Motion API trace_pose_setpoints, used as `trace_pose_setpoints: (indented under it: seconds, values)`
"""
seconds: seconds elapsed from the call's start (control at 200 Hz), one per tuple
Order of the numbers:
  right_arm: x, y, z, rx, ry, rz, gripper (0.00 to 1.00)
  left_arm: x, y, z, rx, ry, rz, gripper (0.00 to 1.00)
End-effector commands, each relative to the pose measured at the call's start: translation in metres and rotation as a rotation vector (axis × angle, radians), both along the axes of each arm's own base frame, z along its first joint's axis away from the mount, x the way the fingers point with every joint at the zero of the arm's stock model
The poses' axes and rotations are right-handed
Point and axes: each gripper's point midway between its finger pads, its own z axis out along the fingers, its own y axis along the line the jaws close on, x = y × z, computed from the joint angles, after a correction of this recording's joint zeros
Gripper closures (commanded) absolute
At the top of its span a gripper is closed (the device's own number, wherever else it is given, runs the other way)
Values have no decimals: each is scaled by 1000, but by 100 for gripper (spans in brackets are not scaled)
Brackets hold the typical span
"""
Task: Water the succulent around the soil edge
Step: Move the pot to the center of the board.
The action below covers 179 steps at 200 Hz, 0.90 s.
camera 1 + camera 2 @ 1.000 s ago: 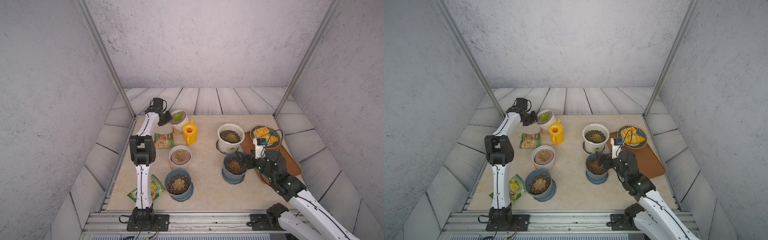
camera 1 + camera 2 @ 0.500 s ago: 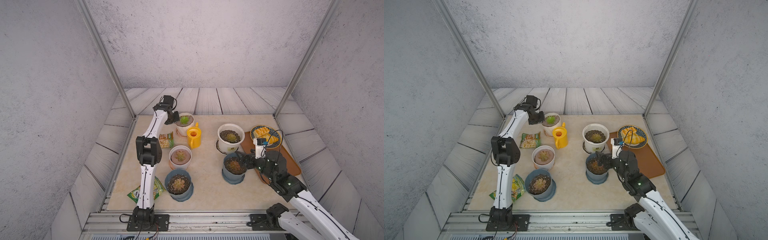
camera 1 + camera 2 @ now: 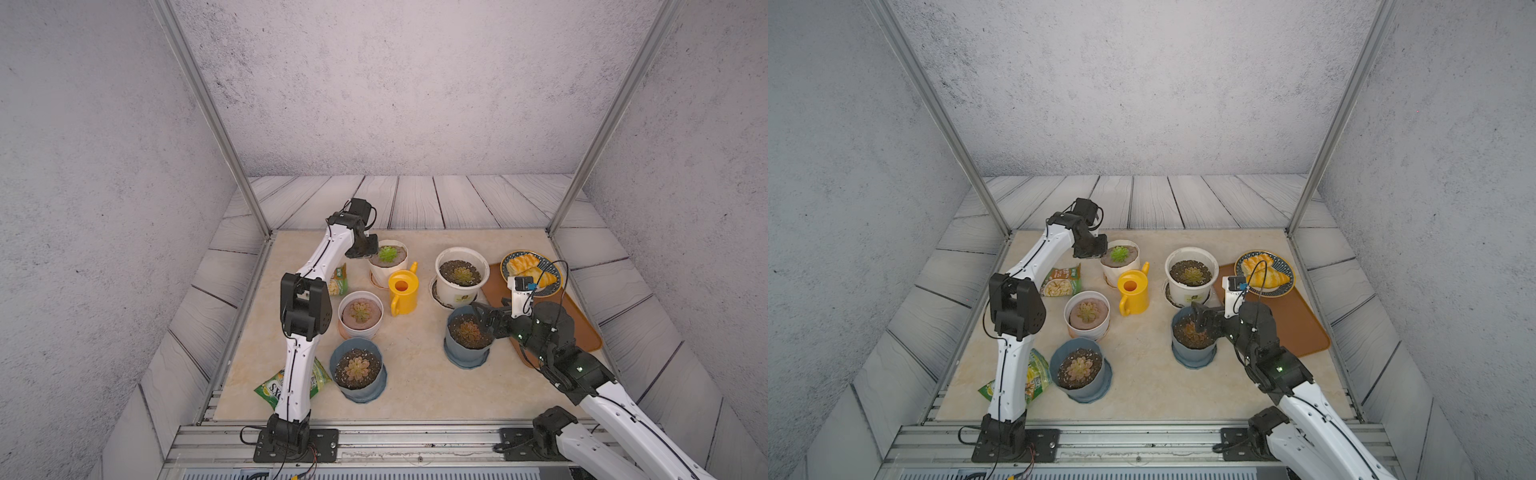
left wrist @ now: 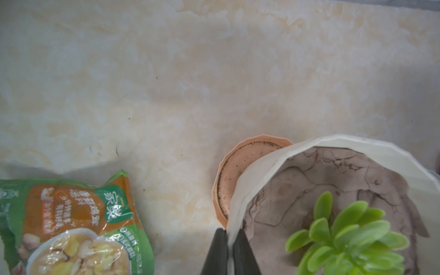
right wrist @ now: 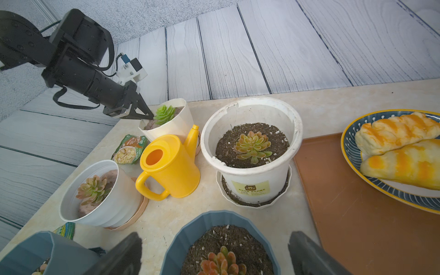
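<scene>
near side, right of the watering can (image 3: 403, 295), the right fingers (image 5: 116, 257) stand wide open, empty, flanking a blue pot (image 3: 463, 359). the can's handle faces nearward, spout away. just behind the can, the left fingers (image 4: 217, 252) are clamped on the white pot (image 4: 259, 171) at its rim, green succulent (image 4: 345, 235) inside.

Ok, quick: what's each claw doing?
Left claw: shut on the white pot at its rim.
Right claw: open, either side of the blue pot, not gripping.

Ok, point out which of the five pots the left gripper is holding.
The far white pot with the bright green succulent, behind the yellow watering can; the left gripper is shut on its rim.
</scene>
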Motion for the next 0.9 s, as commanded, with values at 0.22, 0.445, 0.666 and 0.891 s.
trace_pose_setpoints:
  seconds: [0.22, 0.445, 0.666, 0.891]
  values:
    - [-1, -3, 8, 7, -36, -15, 0, -38, -23, 9, 55, -29, -79, 99]
    - [-1, -4, 7, 5, -37, -18, 0, -64, -44, 0, 20, -24, -116, 99]
    - [-1, -3, 7, 9, -36, -16, 0, -80, -58, 2, 1, -46, -152, 99]
    - [1, -3, 5, 7, -32, -17, 0, -66, -50, 9, 48, -112, -112, 97]
